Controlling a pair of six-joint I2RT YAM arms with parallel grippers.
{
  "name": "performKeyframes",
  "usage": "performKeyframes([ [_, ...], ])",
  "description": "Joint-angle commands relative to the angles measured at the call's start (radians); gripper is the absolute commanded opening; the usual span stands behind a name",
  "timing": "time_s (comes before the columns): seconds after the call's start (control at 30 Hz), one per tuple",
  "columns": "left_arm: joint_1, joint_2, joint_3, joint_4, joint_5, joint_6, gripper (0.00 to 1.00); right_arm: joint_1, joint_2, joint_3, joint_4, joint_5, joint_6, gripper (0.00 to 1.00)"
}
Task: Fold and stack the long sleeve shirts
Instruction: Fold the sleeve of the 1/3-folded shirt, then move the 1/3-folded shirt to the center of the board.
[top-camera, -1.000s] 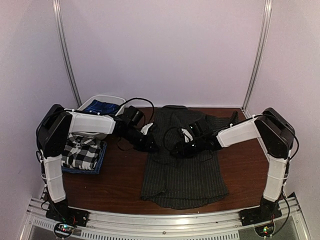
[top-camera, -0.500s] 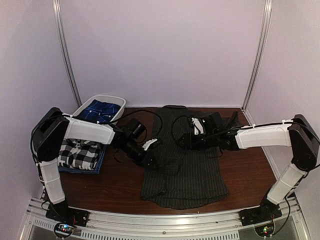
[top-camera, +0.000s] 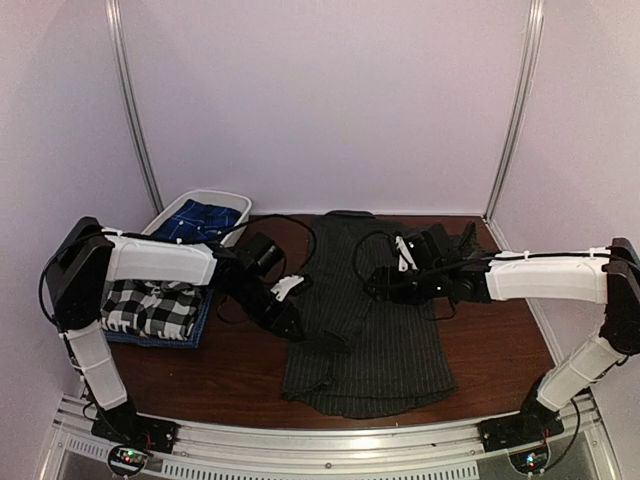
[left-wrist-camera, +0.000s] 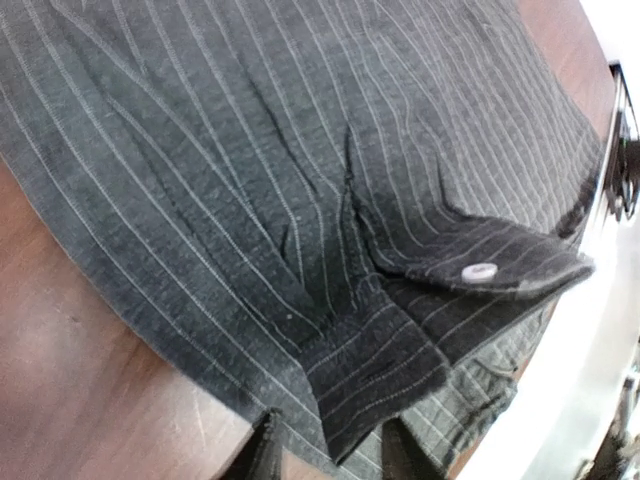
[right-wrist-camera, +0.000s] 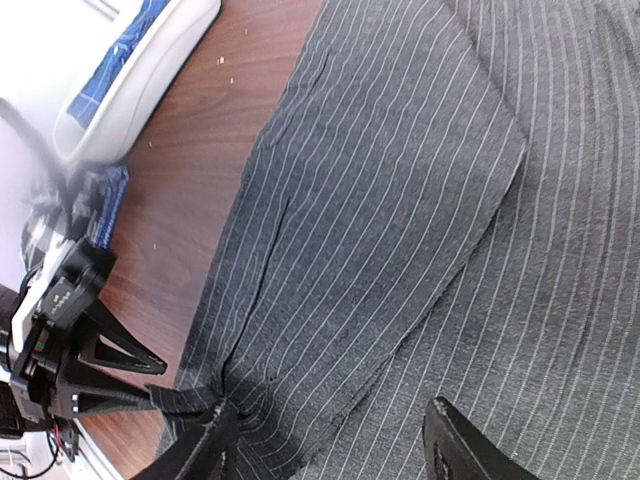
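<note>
Brown table (top-camera: 240, 350) under pale walls. Far left, blue cloth (top-camera: 200, 217) in white bin (top-camera: 232, 203); nearer, folded checked shirt (top-camera: 155, 308). Left gripper (left-wrist-camera: 332, 452) parted around cuff (left-wrist-camera: 480, 275) corner, not pinching. Mid-table, pinstriped shirt (top-camera: 385, 350) spread flat. Right gripper (right-wrist-camera: 330, 445) spread wide above its upper half, holding nothing.
</note>
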Motion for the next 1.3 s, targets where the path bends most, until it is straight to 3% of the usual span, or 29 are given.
performKeyframes([
  [0.0,0.005,-0.071,0.043,-0.076,-0.053,0.065,0.41,0.001,-0.044,-0.008,-0.009,0.084,-0.007,0.65],
  [0.13,0.007,-0.087,0.030,-0.108,-0.026,0.046,0.47,0.002,-0.017,0.002,0.000,0.059,-0.062,0.63],
  [0.23,0.017,-0.093,-0.009,-0.063,-0.025,-0.059,0.47,0.005,-0.023,-0.025,0.036,0.005,-0.106,0.57],
  [0.5,0.039,0.006,-0.019,0.060,-0.021,-0.305,0.48,0.017,-0.019,-0.105,0.105,-0.084,-0.146,0.55],
  [0.83,0.060,0.140,0.032,0.074,-0.047,-0.319,0.48,-0.044,0.012,-0.102,0.142,-0.043,-0.123,0.54],
  [0.93,0.062,0.163,0.035,0.080,-0.014,-0.304,0.42,-0.055,0.023,-0.092,0.148,-0.027,-0.108,0.54],
  [1.2,0.086,0.168,-0.010,0.052,0.006,-0.310,0.00,-0.106,0.095,-0.015,0.142,0.016,-0.085,0.54],
  [1.27,0.099,0.150,-0.045,0.054,0.019,-0.315,0.00,-0.118,0.119,0.003,0.141,0.020,-0.081,0.55],
])
